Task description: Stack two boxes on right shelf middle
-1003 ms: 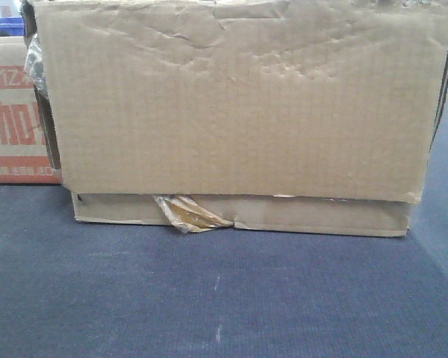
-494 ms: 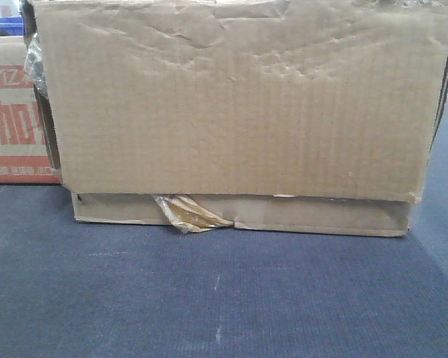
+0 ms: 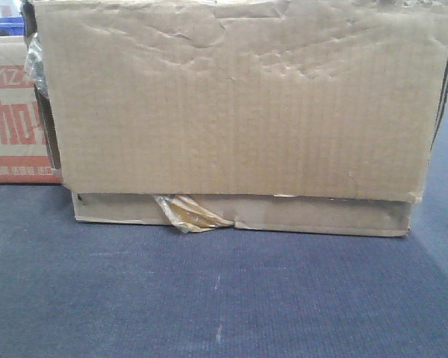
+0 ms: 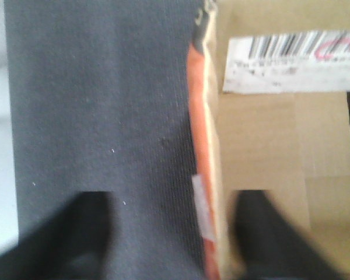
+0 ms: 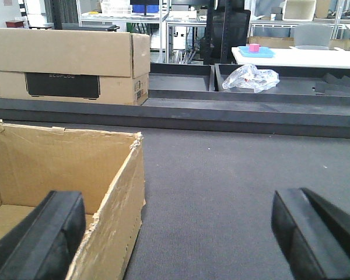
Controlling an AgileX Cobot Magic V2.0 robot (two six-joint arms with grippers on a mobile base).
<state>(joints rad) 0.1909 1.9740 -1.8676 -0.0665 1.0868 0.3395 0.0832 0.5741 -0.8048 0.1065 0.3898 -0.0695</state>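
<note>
The left tool [image 4: 172,201] is gaping open, its fingers straddling the orange-edged wall of the red-printed box [image 4: 262,134]. The right tool [image 5: 178,204] is gaping too, one finger inside the open plain box [image 5: 58,157], the other over the grey table [image 5: 221,175]. Both boxes are sitting on that table, the plain one nearer the front camera.

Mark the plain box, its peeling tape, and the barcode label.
plain cardboard box [image 3: 239,104]: front view, middle of its dented face.
tape strip [image 3: 188,214]: front view, its crumpled loose end.
barcode label [image 4: 291,64]: left wrist view, its middle.
</note>
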